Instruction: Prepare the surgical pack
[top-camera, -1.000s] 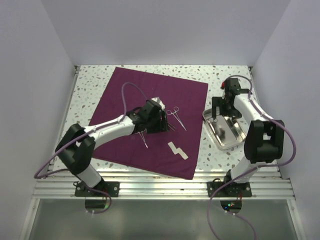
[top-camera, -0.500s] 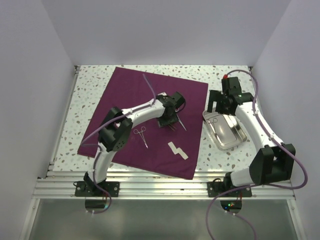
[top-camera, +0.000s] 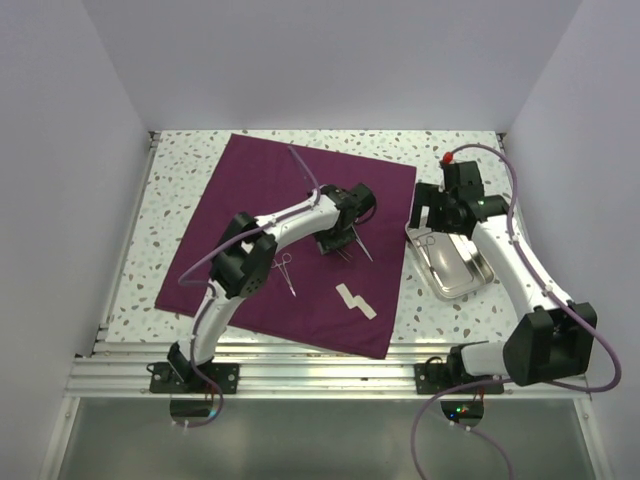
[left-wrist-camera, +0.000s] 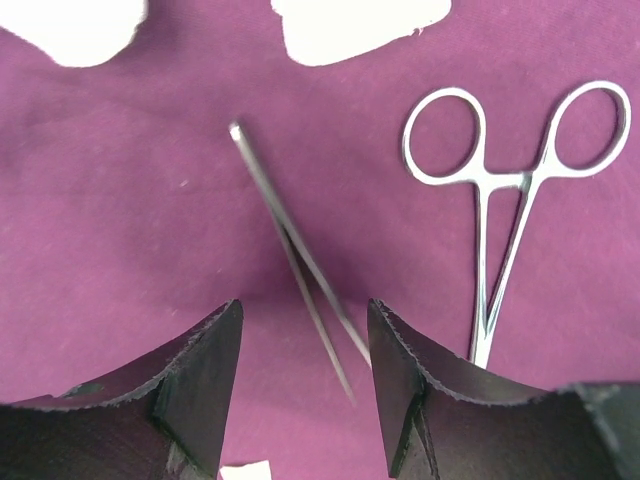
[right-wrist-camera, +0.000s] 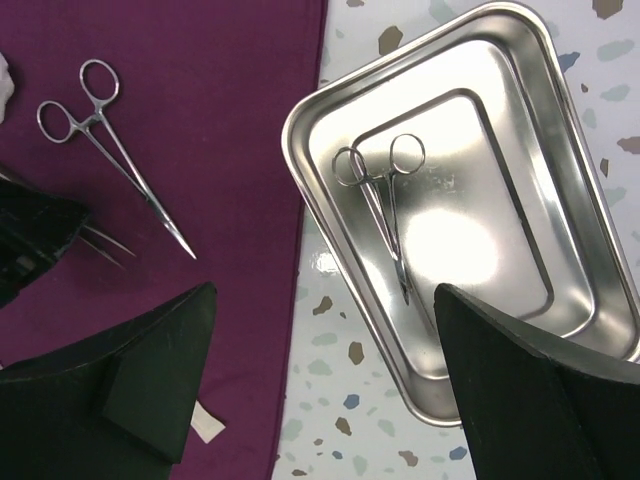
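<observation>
The surgical pack's dark purple cloth (top-camera: 250, 215) lies spread flat. On it are thin metal tweezers (left-wrist-camera: 290, 240), a ring-handled clamp (left-wrist-camera: 510, 200), a second clamp (top-camera: 286, 272) and white gauze strips (top-camera: 355, 300). More gauze (left-wrist-camera: 360, 25) shows at the top of the left wrist view. My left gripper (left-wrist-camera: 305, 340) hovers open just over the tweezers, whose tips lie between its fingers, unheld. My right gripper (right-wrist-camera: 322, 295) is open and empty above the table, between the cloth edge and the tray. A third clamp (right-wrist-camera: 385, 200) lies in the tray.
The silver tray (right-wrist-camera: 310, 180) sits on the speckled table to the right of the cloth (right-wrist-camera: 200, 100). The clamp on the cloth (right-wrist-camera: 120, 160) and the left gripper's dark body (right-wrist-camera: 30, 240) are close to the tray's left side. Walls enclose the table on three sides.
My left arm has stretched to the right across the cloth and now hangs over the tweezers, jaws a little narrower. My right arm has swung its elbow outward, its gripper staying by the tray's far-left corner.
</observation>
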